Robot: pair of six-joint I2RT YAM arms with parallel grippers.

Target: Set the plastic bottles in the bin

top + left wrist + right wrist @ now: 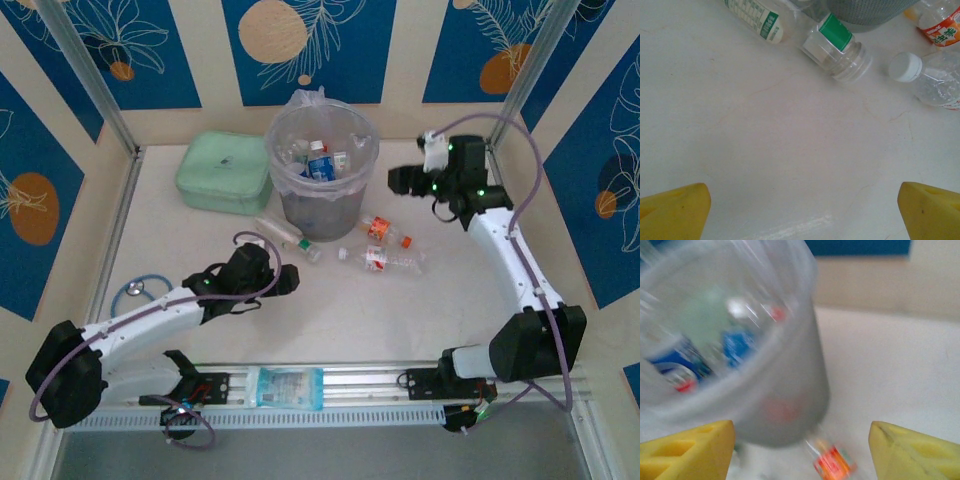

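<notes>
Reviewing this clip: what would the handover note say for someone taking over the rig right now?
Left gripper: open, empty, low over the table, short of the green-labelled bottle.
Right gripper: open, empty, raised beside the bin, on its right.
Done: several bottles in the bin.
Left: at least three bottles lie on the table at the bin's near side: the green-labelled bottle, an orange-labelled bottle and a white-capped bottle. The left arm is nearest to them.

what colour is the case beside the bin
The case is mint green, clearest in the top view.
</notes>
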